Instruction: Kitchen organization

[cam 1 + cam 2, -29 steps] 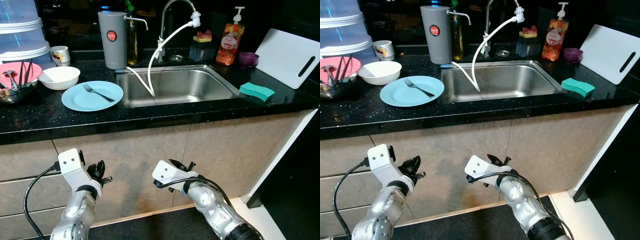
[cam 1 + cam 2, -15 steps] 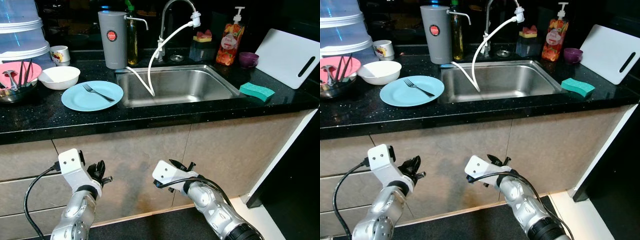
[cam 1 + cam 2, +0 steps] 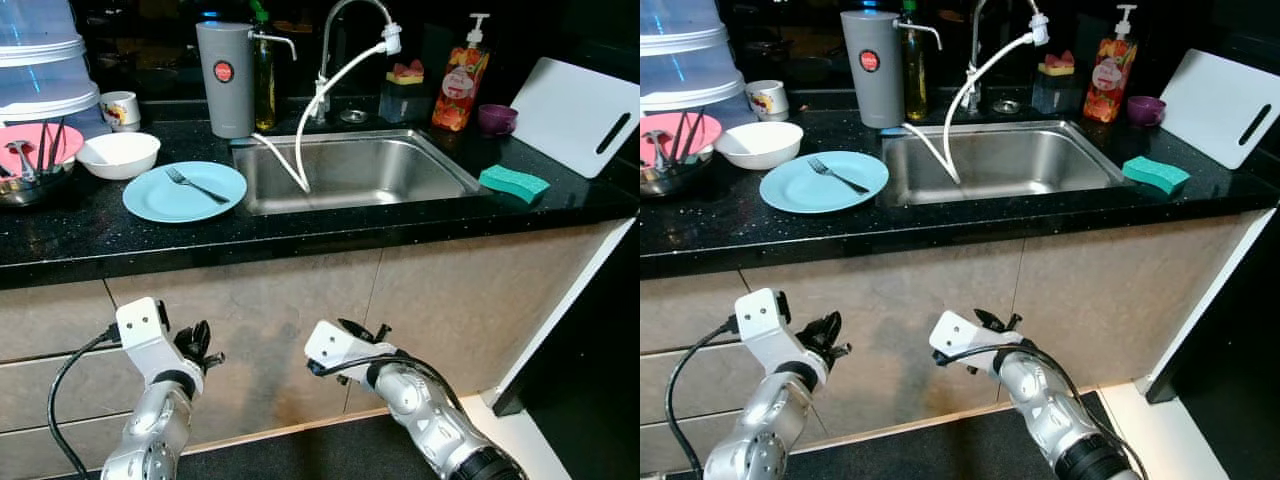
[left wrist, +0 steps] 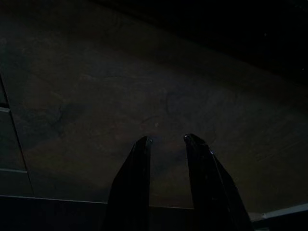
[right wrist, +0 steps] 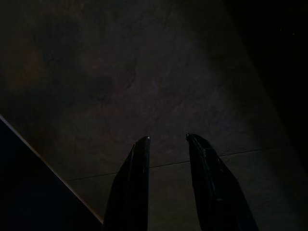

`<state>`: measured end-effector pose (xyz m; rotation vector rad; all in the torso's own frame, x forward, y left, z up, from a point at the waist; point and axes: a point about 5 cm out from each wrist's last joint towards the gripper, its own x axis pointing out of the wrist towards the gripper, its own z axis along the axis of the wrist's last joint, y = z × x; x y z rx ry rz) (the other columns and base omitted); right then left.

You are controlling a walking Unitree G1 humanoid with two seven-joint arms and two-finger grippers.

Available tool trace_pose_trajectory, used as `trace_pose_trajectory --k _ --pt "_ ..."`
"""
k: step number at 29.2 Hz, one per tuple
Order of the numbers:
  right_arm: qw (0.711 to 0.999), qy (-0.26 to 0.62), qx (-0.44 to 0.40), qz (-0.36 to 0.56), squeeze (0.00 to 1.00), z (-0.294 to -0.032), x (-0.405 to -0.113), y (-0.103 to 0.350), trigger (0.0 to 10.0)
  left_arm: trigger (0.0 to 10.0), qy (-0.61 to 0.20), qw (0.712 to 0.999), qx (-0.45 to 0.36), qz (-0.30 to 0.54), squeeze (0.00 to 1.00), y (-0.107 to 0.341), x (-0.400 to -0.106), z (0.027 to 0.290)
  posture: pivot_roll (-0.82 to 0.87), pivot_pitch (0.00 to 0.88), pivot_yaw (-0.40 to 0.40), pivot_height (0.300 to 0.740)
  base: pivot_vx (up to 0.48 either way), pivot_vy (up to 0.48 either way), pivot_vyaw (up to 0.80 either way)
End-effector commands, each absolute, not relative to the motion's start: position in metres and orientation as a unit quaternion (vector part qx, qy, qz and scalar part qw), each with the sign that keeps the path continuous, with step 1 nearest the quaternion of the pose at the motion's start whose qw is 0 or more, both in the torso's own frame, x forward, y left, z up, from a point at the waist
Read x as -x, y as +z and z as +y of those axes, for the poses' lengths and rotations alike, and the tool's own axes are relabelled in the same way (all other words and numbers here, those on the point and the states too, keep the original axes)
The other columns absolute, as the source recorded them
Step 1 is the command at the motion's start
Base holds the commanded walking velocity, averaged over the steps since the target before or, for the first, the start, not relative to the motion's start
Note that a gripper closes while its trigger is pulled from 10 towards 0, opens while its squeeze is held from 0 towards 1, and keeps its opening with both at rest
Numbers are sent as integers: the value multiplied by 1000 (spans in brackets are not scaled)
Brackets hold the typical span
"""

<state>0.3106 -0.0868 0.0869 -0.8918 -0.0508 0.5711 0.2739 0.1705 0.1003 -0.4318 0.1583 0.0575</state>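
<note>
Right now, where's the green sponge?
In the left eye view the green sponge lies on the black countertop to the robot's right of the sink, near the counter's front edge, in front of the white cutting board.

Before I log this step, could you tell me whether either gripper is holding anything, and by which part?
Nothing is held: the left gripper and right gripper are open and empty, low before the cabinet front.
</note>
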Motion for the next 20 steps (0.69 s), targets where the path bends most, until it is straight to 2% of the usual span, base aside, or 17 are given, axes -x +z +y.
trace_pose_trajectory --k 1,20 --pt "865 270 423 -21 0 -89 -313 88 10000 10000 28 971 220 84 0 99 -274 169 -144 20 -9 740 0 0 0" --pt "865 270 422 -21 0 -88 -313 88 10000 10000 28 972 218 83 0 100 -275 170 -143 17 -7 740 0 0 0"
